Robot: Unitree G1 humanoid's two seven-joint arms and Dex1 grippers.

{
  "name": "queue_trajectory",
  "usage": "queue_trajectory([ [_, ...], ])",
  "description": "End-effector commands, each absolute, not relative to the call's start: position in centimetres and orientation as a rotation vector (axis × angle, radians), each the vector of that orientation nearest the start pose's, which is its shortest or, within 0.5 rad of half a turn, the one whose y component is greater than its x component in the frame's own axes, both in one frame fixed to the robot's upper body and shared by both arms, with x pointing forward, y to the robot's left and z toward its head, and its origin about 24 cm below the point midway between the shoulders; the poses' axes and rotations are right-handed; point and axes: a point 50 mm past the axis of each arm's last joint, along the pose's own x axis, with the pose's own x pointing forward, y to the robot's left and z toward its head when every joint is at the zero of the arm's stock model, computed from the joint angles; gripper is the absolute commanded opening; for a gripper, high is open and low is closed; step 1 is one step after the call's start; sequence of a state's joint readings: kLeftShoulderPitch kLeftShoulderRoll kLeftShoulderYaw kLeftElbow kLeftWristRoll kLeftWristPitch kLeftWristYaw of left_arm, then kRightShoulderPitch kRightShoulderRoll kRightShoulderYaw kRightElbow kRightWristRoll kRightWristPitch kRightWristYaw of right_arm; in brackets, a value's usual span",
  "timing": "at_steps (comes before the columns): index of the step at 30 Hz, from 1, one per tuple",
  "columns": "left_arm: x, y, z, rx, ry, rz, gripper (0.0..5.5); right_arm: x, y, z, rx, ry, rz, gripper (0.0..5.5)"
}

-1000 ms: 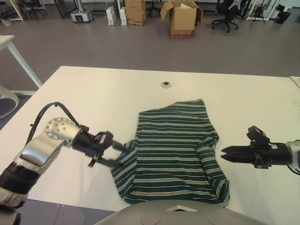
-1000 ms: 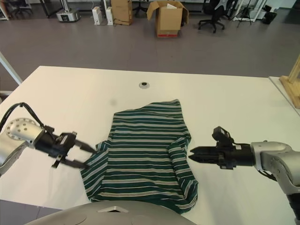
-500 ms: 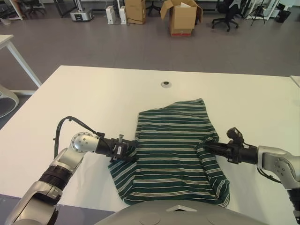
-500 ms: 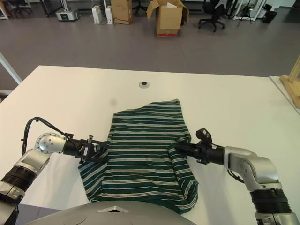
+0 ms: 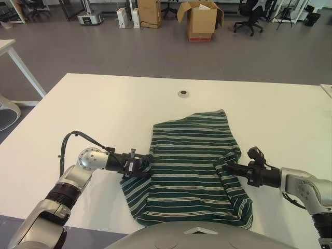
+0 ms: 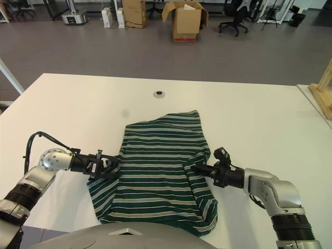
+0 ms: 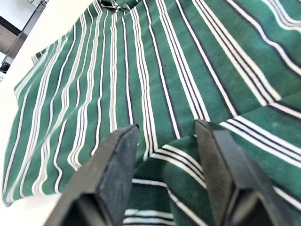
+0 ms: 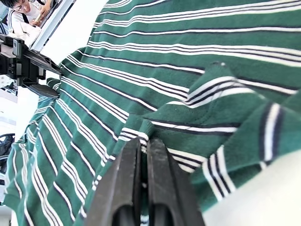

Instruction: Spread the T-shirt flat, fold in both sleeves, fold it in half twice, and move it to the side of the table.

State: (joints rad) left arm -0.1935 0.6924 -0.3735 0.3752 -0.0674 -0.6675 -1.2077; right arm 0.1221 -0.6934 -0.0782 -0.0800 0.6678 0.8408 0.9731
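Counting first: I have one green-and-white striped T-shirt, one white table and two grippers, both down at the shirt. Farther off I count one small round grommet set in the tabletop beyond the shirt. On the floor past the table are two cardboard boxes, an open one and a closed one, and several office chairs. The shirt lies on the near half of the table, roughly centred in front of me, its near end reaching close to the table's near edge. Its long axis runs from that near edge away towards the far side, leaning slightly to my right at the far end. The near end is the wider one and the far end is a broad edge with two corners; I cannot tell which end carries the collar. Cloth along its right side is doubled over on itself, and the left edge is rumpled. My left gripper is at the shirt's left edge, its fingers spread, with a raised ridge of cloth between them. My right gripper is on the folded right side, fingers pressed together, tips against a fold; I cannot tell whether any cloth is caught between them.
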Motion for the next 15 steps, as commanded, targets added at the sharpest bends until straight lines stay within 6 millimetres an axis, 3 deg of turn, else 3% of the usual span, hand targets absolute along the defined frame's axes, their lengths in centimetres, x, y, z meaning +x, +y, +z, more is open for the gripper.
queue_trajectory([
  [1,20.5,20.3,0.6,0.818,0.232,-1.620,2.19,18.9,-25.1,4.9,0.413,0.728,0.878,0.01],
  [4,18.7,21.3,-0.8,0.835,0.292,-1.645,2.19,19.0,-26.9,6.8,0.458,0.663,0.881,0.01],
  [7,17.4,21.0,-1.5,0.798,0.293,-1.640,2.19,17.6,-29.2,7.9,0.481,0.656,0.853,0.01],
  [11,16.9,20.4,-1.6,0.768,0.276,-1.613,2.19,14.2,-32.8,5.7,0.483,0.808,0.711,0.01],
  [15,16.7,20.1,-1.7,0.754,0.269,-1.605,2.19,11.3,-34.2,3.2,0.511,0.918,0.587,0.01],
])
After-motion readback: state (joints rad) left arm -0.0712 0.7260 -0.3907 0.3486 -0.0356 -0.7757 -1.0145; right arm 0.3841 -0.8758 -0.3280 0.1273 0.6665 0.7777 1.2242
